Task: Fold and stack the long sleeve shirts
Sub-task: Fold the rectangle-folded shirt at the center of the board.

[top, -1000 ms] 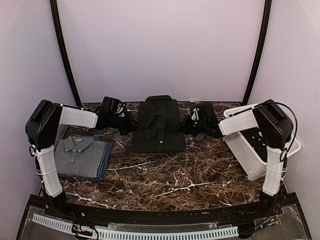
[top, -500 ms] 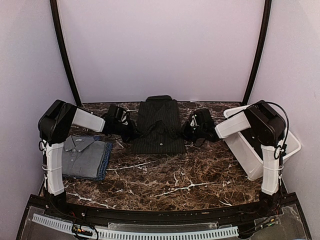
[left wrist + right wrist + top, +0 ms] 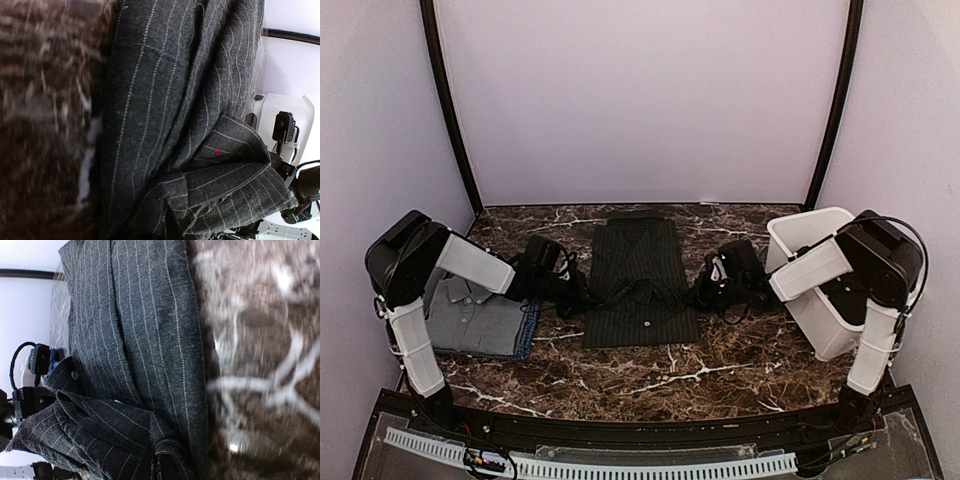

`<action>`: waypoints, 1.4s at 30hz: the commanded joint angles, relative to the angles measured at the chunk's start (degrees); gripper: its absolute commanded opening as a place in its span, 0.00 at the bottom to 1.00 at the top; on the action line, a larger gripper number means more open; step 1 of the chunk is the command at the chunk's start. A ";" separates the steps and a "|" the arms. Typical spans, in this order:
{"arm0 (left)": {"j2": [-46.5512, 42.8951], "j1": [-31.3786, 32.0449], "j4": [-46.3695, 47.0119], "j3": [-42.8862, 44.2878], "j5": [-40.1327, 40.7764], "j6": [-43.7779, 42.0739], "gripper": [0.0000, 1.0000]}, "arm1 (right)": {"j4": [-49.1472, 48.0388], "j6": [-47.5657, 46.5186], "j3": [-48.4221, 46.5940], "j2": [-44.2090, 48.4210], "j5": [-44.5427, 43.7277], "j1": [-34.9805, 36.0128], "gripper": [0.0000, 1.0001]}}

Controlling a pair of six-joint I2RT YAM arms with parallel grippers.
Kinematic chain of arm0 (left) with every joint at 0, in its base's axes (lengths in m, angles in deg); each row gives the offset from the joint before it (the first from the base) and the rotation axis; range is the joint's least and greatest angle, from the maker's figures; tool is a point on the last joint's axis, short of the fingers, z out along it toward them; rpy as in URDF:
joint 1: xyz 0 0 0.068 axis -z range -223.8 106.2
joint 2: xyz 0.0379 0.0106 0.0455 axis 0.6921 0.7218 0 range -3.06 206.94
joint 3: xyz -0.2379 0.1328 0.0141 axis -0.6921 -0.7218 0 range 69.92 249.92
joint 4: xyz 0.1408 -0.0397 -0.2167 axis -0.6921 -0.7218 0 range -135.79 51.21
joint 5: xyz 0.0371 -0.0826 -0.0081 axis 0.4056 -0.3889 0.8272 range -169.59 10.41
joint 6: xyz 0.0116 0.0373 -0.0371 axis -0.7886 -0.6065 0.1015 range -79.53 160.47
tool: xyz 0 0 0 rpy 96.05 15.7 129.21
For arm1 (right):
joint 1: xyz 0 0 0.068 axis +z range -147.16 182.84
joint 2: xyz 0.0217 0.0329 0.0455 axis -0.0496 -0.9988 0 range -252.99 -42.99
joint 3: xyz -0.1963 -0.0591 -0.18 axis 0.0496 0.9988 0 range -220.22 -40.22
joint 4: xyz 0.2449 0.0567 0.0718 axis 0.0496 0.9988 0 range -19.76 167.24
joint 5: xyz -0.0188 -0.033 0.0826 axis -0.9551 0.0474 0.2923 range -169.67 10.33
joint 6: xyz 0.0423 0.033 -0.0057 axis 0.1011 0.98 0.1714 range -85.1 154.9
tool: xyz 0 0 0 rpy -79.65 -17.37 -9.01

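- The left jaws are pressed together on the left side edge of the pinstriped shirt (image 3: 638, 262), roughly halfway along its length; in the left wrist view the cloth bunches up thickly at the bottom of the picture and hides the fingertips.
- The right jaws are likewise pressed together, pinching the shirt's right side edge opposite the left ones; the right wrist view shows the same gathered fold of striped cloth rising towards the camera.
- Between the two pinch points the cloth is rucked into a rumpled ridge across the shirt.
- The part of the shirt beyond the ridge lies flat and narrow, reaching towards the far edge of the worktop (image 3: 720, 370).
- The part on the near side of the ridge lies flat and a little wider, with one small pale button (image 3: 648, 322) on its centre line.
- The shirt as a whole sits in the middle of the worktop, well apart from the near edge.
- The left arm (image 3: 470, 262) reaches in from the left edge, the right arm (image 3: 810, 268) from the right, both low over the marble surface.
- A folded grey shirt (image 3: 470, 322), collar showing, lies by the left edge of the worktop, partly under the left arm.
- It rests on a folded blue shirt (image 3: 529, 325), whose edge shows along its right side.
- A white tub (image 3: 815, 232) stands at the right edge of the worktop, behind the right arm.
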 commanded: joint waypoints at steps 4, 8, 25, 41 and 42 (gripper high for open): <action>-9.69 1.73 -2.39 -4.69 2.68 1.51 0.00 | 1.99 -0.77 1.12 6.30 -0.87 0.60 0.00; -11.24 1.72 -4.71 -2.44 3.47 0.65 0.01 | 4.10 -1.91 -1.13 6.77 -0.91 0.45 0.00; -14.29 -1.25 -12.25 4.71 9.58 -10.94 0.68 | 15.76 -14.33 -11.76 7.88 -4.32 -1.28 0.64; -14.50 3.15 -17.96 5.38 7.68 -17.48 0.19 | 25.12 -26.97 -22.06 0.02 -11.62 7.92 0.29; -12.99 3.27 -17.88 5.65 7.40 -17.63 0.15 | 25.47 -27.44 -23.59 -1.50 -11.43 7.94 0.27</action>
